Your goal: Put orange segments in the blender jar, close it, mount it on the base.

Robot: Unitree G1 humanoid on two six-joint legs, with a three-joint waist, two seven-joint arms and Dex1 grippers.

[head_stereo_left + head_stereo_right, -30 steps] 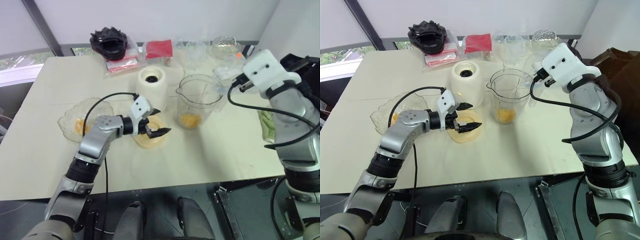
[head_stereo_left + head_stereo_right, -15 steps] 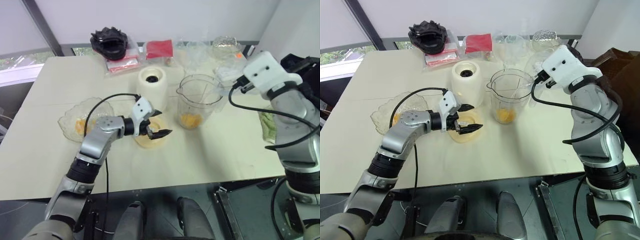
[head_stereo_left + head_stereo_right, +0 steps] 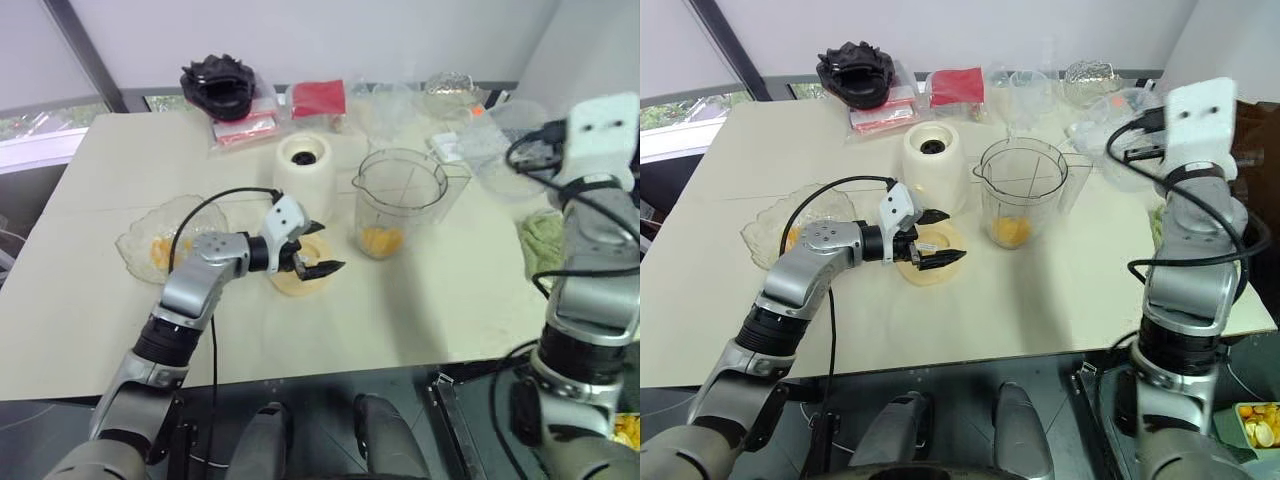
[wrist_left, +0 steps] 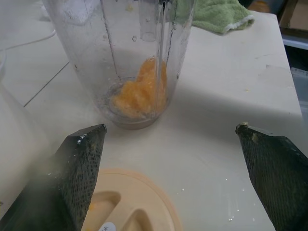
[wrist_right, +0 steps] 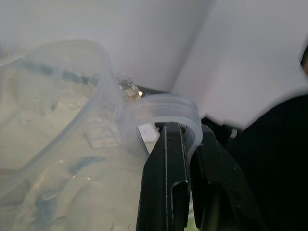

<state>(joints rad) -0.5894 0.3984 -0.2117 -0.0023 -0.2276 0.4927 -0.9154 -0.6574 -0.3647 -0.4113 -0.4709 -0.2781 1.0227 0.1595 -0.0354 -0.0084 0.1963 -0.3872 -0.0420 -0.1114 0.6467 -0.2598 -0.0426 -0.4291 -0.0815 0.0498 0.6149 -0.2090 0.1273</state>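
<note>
The left gripper [image 3: 318, 259] has its two black fingers [image 4: 79, 168] spread wide and holds nothing. It hovers just above the flat cream lid [image 3: 298, 276], which lies on the table [image 3: 430, 300], and it points toward the blender jar [image 3: 400, 205]. The jar stands upright, near the lid, and the orange segments [image 4: 139, 91] are piled at its bottom. The base [image 3: 304, 166] stands just beside the jar, on the side of the robot's left. More orange pieces lie in a wavy glass dish [image 3: 160, 240] near the left arm.

The right gripper [image 5: 185, 144] has its fingers [image 5: 166, 183] closed on the handle loop of a clear plastic container [image 5: 57, 144], raised at the right edge of the table, well apart from the jar. A green cloth [image 3: 540, 245] lies below this arm.
</note>
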